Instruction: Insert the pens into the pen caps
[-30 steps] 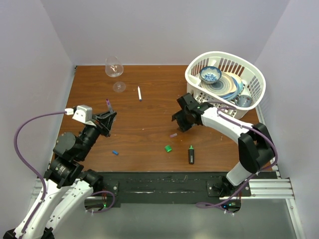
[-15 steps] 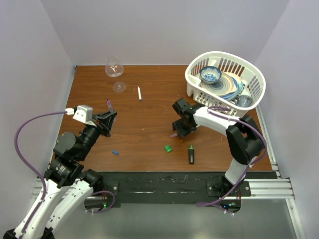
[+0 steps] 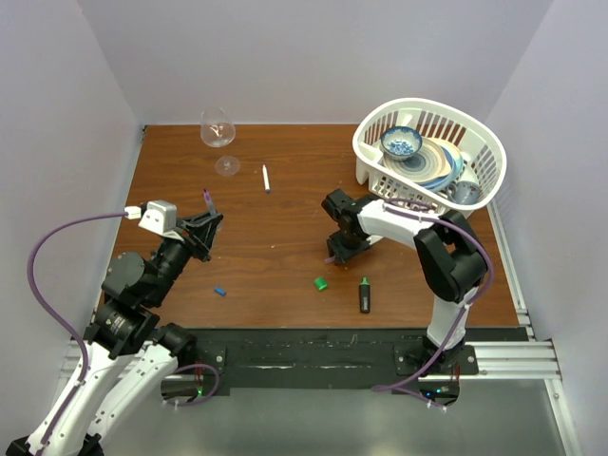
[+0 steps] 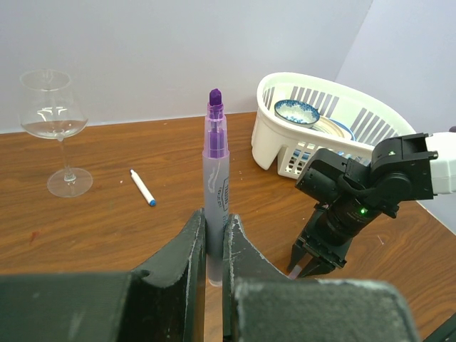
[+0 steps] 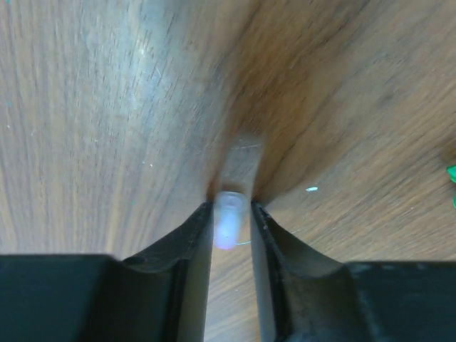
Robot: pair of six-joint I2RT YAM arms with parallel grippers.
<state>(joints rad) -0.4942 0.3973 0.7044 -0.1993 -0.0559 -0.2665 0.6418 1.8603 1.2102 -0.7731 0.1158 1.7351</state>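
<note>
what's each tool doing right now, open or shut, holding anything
Left tool: shut on the purple pen, held upright.
Right tool: down at the table, fingers either side of a small translucent cap; firm grip cannot be told.

Basket (image 3: 484, 152) far right; glass (image 3: 218, 128) far left, pen (image 3: 266, 178) between.

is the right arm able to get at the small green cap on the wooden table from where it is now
Probably yes: the small green cap lies bare on the wooden table just near of the right gripper, nothing between, but its jaws already flank a pale purplish cap.
</note>
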